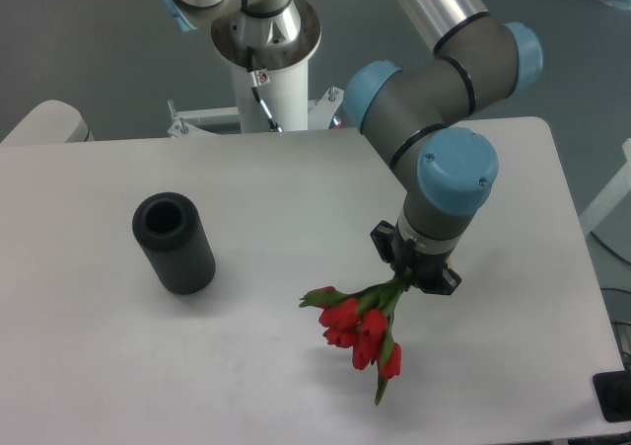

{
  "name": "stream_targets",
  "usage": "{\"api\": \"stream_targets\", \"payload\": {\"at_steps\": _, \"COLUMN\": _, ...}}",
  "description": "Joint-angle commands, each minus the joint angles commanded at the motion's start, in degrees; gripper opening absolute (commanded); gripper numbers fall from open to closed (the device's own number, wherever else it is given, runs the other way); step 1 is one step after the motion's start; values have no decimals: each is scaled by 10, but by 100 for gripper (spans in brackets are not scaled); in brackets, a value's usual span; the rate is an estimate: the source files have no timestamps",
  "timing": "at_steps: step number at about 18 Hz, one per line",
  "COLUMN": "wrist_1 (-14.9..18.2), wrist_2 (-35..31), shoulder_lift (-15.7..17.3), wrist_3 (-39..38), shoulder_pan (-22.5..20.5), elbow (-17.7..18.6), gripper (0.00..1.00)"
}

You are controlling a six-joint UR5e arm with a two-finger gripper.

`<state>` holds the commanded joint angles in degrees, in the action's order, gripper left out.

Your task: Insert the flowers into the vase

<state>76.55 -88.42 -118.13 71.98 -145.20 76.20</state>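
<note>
The gripper (pixel 412 275) is seemingly clamping the stems of the flowers (pixel 359 329) (fingers mostly hidden), needing a high lift stem-end down before heading toward nine o'clock, where the vase (pixel 175 244) is standing.

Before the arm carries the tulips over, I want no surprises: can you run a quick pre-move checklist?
1. End effector at the stem end of the flowers: ok.
2. Grip actually closed on the stems: ok.
3. Flowers lifted off the table: ok.
4. Vase upright, hollow top open: ok.
5. Tabletop between flowers and vase free of obstacles: ok.
6. Flowers in the vase: not ok, they are apart.
</note>
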Motion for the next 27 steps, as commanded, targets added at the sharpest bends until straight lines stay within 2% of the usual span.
{"api": "stream_targets", "payload": {"at_steps": 7, "wrist_1": 3, "wrist_2": 4, "shoulder_lift": 1, "wrist_3": 0, "shoulder_pan": 3, "elbow": 0, "gripper": 0}}
{"api": "stream_targets", "payload": {"at_steps": 11, "wrist_1": 4, "wrist_2": 21, "shoulder_lift": 11, "wrist_3": 0, "shoulder_pan": 13, "elbow": 15, "gripper": 0}}
{"api": "stream_targets", "payload": {"at_steps": 18, "wrist_1": 0, "wrist_2": 198, "shoulder_lift": 56, "wrist_3": -12, "shoulder_pan": 27, "elbow": 55, "gripper": 0}}
{"api": "stream_targets", "payload": {"at_steps": 22, "wrist_1": 1, "wrist_2": 327, "shoulder_lift": 81, "wrist_3": -41, "shoulder_pan": 27, "elbow": 83, "gripper": 0}}
{"api": "stream_targets", "payload": {"at_steps": 27, "wrist_1": 4, "wrist_2": 426, "shoulder_lift": 97, "wrist_3": -73, "shoulder_pan": 36, "elbow": 81, "gripper": 0}}
